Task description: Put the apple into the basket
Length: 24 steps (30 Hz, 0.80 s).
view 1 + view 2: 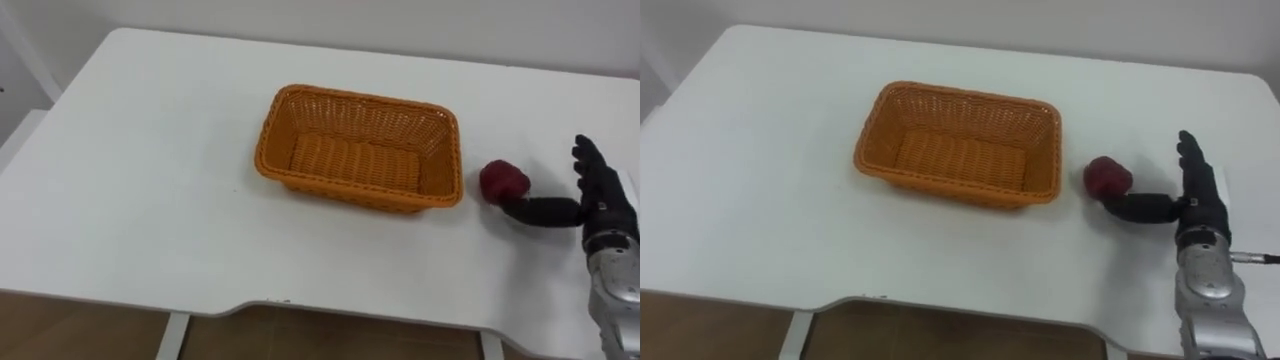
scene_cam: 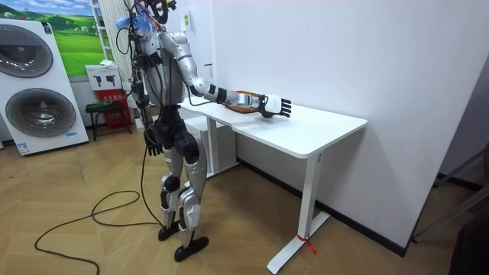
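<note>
The room view takes in what the head camera cannot: the robot stands upright at the long side of a white table (image 2: 321, 130), two washing machines (image 2: 34, 84) behind it, and its left hand (image 2: 153, 142) hangs beside its thigh, too small there to tell its grip. Its right arm reaches out over the tabletop. The eye views give the tabletop close up. An orange wicker basket (image 1: 345, 188) lies near the middle, its long axis running left to right and slightly skewed. To the basket's right, the right hand (image 1: 605, 195) is released, its fingers (image 1: 588, 158) straight and pointing away from the robot, and its thumb (image 1: 545, 210) stretches left to touch the apple (image 1: 503, 180). The dark red apple rests on the table just beside the basket's right end, outside it; it looks nearly round, so its long axis and heading cannot be told.
</note>
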{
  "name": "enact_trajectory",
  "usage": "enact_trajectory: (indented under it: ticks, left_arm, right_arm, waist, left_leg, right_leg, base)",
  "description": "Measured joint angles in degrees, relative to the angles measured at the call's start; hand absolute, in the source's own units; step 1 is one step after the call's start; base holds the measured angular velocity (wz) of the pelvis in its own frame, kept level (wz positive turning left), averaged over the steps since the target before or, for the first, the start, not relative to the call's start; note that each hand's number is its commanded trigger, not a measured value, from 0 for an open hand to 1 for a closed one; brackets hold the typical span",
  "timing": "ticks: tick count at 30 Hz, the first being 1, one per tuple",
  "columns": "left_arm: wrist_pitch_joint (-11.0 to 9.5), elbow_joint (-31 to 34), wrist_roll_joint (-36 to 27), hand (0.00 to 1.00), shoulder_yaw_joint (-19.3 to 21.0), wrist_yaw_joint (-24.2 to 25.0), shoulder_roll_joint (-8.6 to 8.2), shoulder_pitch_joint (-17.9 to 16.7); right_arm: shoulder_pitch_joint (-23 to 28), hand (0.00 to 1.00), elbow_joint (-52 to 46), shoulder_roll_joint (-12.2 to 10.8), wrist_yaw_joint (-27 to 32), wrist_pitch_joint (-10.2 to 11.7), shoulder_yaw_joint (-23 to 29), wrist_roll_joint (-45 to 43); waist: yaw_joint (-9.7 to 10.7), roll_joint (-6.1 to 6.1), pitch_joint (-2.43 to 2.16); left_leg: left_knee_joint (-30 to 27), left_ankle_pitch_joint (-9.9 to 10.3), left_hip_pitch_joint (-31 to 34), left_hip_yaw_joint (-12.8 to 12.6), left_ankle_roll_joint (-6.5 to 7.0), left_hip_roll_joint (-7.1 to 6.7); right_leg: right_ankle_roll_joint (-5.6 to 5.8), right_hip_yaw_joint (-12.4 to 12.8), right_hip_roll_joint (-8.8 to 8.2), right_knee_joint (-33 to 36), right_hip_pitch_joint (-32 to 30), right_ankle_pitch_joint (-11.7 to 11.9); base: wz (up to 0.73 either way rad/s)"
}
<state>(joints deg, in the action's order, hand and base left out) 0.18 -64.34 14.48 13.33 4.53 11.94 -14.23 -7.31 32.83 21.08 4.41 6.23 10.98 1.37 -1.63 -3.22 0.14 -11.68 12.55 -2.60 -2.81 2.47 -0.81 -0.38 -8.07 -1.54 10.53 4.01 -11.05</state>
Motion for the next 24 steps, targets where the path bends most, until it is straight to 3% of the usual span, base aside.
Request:
enact_trajectory:
  ticks: [5,11,19,20,21,22,24]
  left_arm:
    - [0.3,0.2,0.3,0.00,0.0,0.7,0.10,0.1]
    - [1.8,0.2,1.1,0.00,0.0,2.1,0.10,0.7]
    - [2.4,0.3,1.4,0.00,-0.2,2.8,0.39,1.0]
    - [2.4,0.3,1.4,0.00,-0.3,2.8,0.42,1.1]
    - [2.4,0.2,1.3,0.00,-0.3,2.8,0.49,1.1]
    - [2.4,0.2,1.2,0.00,-0.6,2.8,0.61,1.2]
    - [2.4,0.0,1.2,0.00,-1.1,2.8,0.80,1.3]
  right_arm:
    - [-0.7,0.00,0.2,0.1,-2.9,-0.2,-0.5,-2.2]
    - [-0.8,0.00,0.2,0.1,-7.7,-2.7,-1.4,-4.8]
    - [-1.3,0.00,0.6,0.4,-10.4,-2.8,-3.6,-10.1]
    - [-1.4,0.12,0.8,0.4,-10.5,-2.7,-3.6,-10.1]
    - [-1.8,0.12,1.9,0.5,-10.5,-2.6,-3.6,-10.2]
    - [-2.1,1.00,2.9,0.5,-10.5,-2.3,-3.7,-10.3]
    - [-2.9,1.00,5.1,0.5,-10.0,-1.7,-4.2,-10.3]
  waist:
    - [-0.5,0.05,0.01]
    - [-2.0,0.20,0.07]
    - [-2.3,0.02,-0.06]
    - [-2.2,-0.02,-0.06]
    - [-2.2,-0.10,-0.09]
    - [-2.3,-0.21,-0.10]
    - [-2.2,-0.32,-0.01]
  left_leg:
    - [0.0,0.0,0.0,0.0,-0.03,0.05]
    - [-0.1,0.0,0.1,-0.1,-0.03,0.04]
    - [-0.1,0.0,0.1,-0.1,-0.03,0.04]
    - [-0.2,0.0,0.1,-0.1,-0.03,0.04]
    - [-0.2,0.0,0.0,0.0,-0.03,0.04]
    - [-0.2,0.0,0.0,0.0,-0.03,0.04]
    - [-0.5,0.0,-0.1,0.1,-0.03,0.04]
  right_leg:
    - [0.00,0.0,-0.11,0.0,0.1,0.0]
    - [0.00,0.0,-0.16,0.0,-0.1,0.0]
    - [0.00,0.0,-0.14,0.1,-0.1,0.0]
    - [0.00,0.0,-0.13,0.1,0.0,0.0]
    - [0.00,0.0,-0.12,0.1,0.1,0.0]
    - [0.00,0.0,-0.02,0.1,0.2,0.0]
    - [0.00,0.0,0.00,0.1,0.4,0.0]
  base:
    - [0.00]
    - [-0.01]
    - [0.00]
    - [0.00]
    - [0.00]
    - [0.00]
    - [0.02]
